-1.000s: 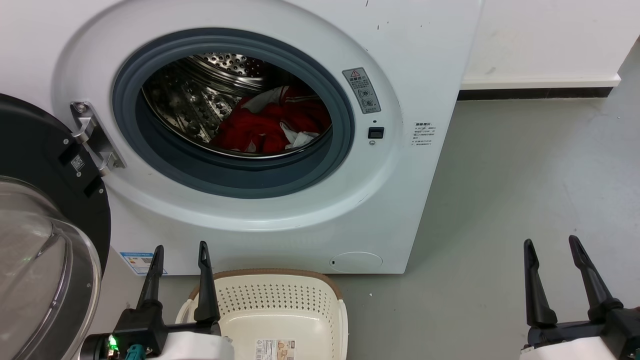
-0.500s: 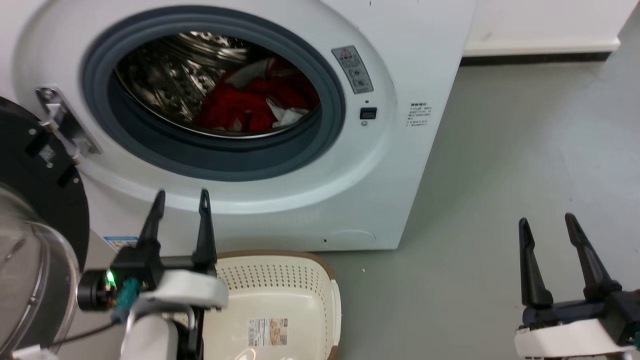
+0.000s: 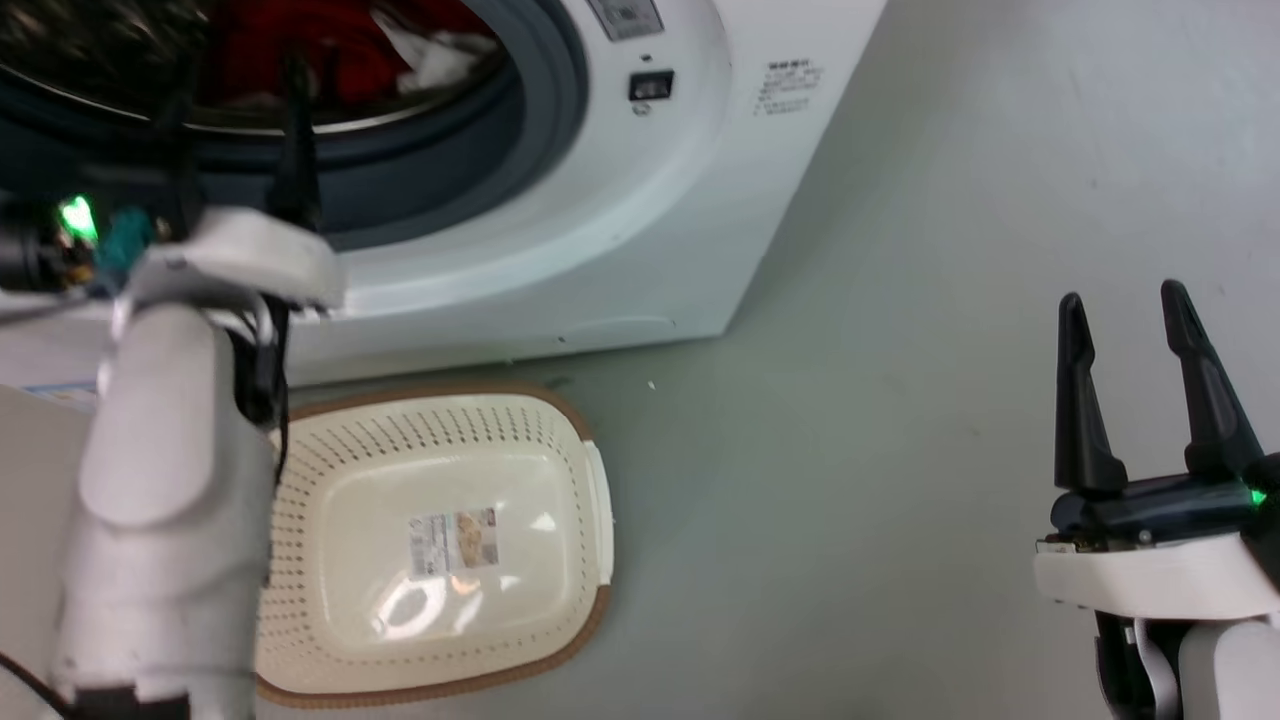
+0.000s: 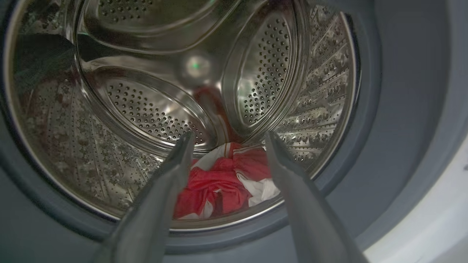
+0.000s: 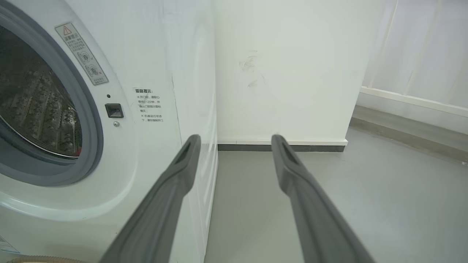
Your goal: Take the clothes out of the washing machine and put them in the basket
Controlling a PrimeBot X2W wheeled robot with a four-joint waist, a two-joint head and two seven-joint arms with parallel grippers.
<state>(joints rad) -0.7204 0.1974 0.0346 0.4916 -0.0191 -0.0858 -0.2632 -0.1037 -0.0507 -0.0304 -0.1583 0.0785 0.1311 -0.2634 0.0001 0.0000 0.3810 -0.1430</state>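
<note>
Grey floor [image 3: 900,450] carries the washing machine [image 3: 640,220], with the basket [image 3: 450,430] lying just in front of it; the clothes [image 4: 215,182] lie at the bottom of the drum [image 4: 146,109]; the left gripper [image 4: 228,134] is at the porthole [image 4: 384,109], fingers spread apart and gripping nothing, clear of the clothes; the right gripper [image 3: 1121,294] hangs over the floor well to the right of the machine, fingers likewise spread, gripping nothing.
</note>
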